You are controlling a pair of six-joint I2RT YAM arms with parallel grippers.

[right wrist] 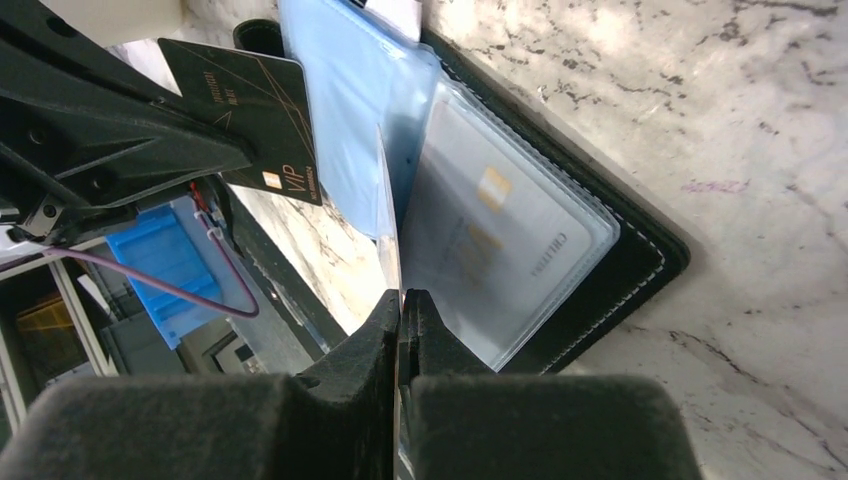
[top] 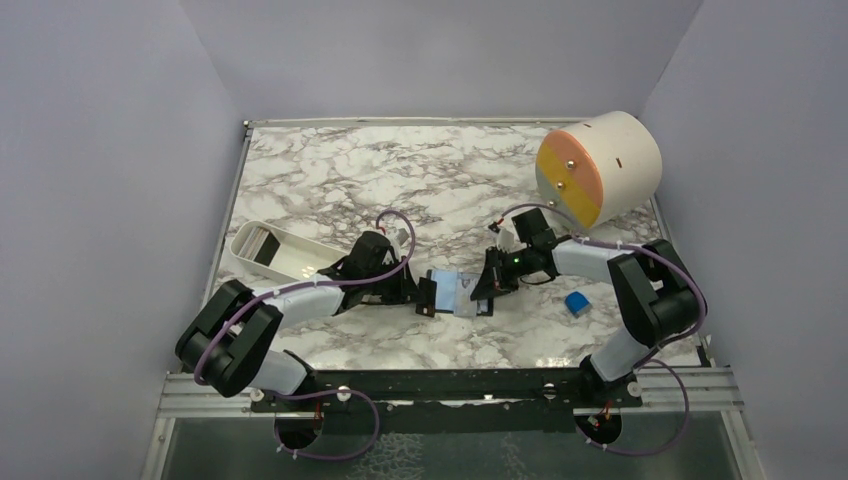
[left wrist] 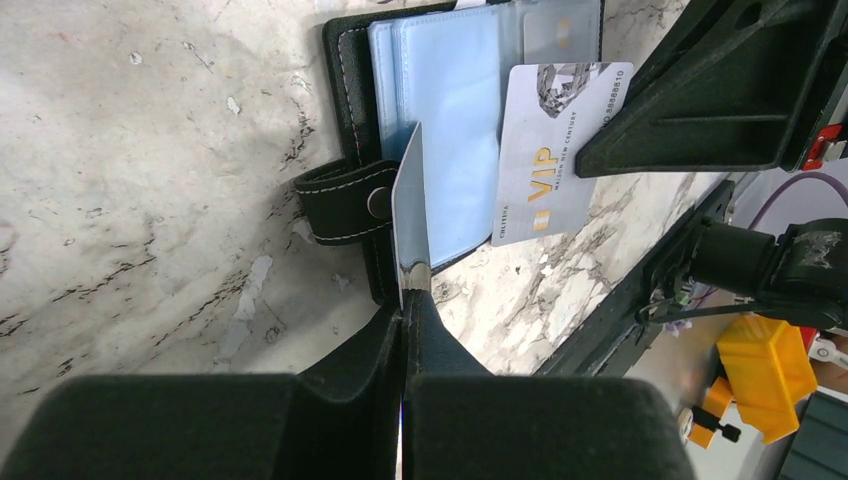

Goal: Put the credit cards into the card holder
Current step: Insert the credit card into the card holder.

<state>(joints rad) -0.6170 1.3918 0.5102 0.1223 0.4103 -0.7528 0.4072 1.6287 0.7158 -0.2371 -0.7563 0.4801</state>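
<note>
Credit cards (left wrist: 560, 150): thin, stiff and slick, so we judge an edge pinch best. We see left gripper (left wrist: 405, 290) and right gripper (right wrist: 400, 295) each clamped on one, at the open card holder (left wrist: 345, 60)

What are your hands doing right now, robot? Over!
Left hand shut on black VIP card. Right hand shut on silver VIP card. Card holder open between them. Nothing blocking seen.

I see the card holder (left wrist: 450, 130) black with pale stitching, light blue inside; one credit card (left wrist: 555, 150) silvery white with gold VIP lettering; the table (top: 330, 170) white marble veined grey.
</note>
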